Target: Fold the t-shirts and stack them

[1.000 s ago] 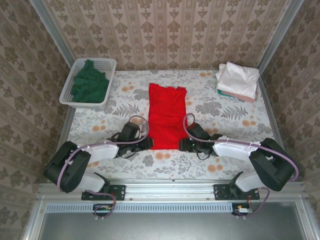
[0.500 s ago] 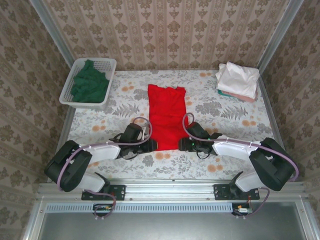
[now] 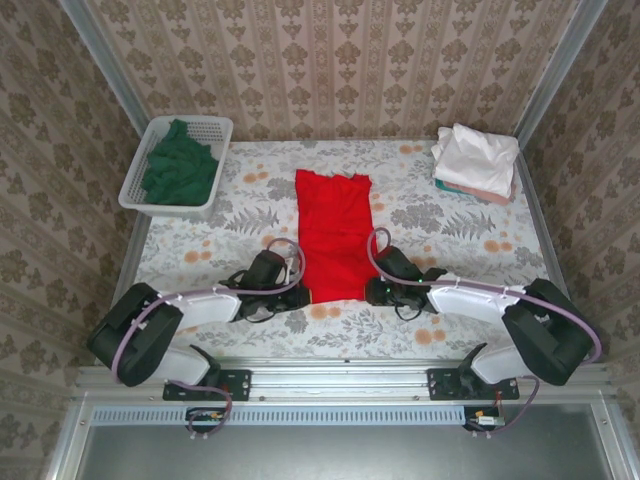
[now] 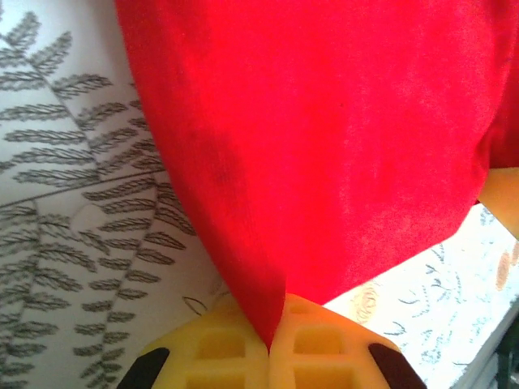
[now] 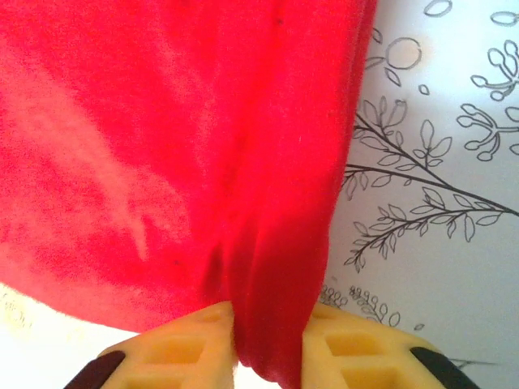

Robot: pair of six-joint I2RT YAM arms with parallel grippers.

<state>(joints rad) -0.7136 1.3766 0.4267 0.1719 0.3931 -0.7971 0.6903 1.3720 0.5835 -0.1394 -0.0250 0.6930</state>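
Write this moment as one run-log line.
left gripper: shut on red t-shirt hem | right gripper: closing on same hem | green t-shirt: in basket

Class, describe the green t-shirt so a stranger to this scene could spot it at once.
Start at the flower-printed table and go to its far left corner, where a white mesh basket stands. The green t-shirt lies crumpled inside it, unlike the red t-shirt spread flat mid-table and the folded pale pile at far right.
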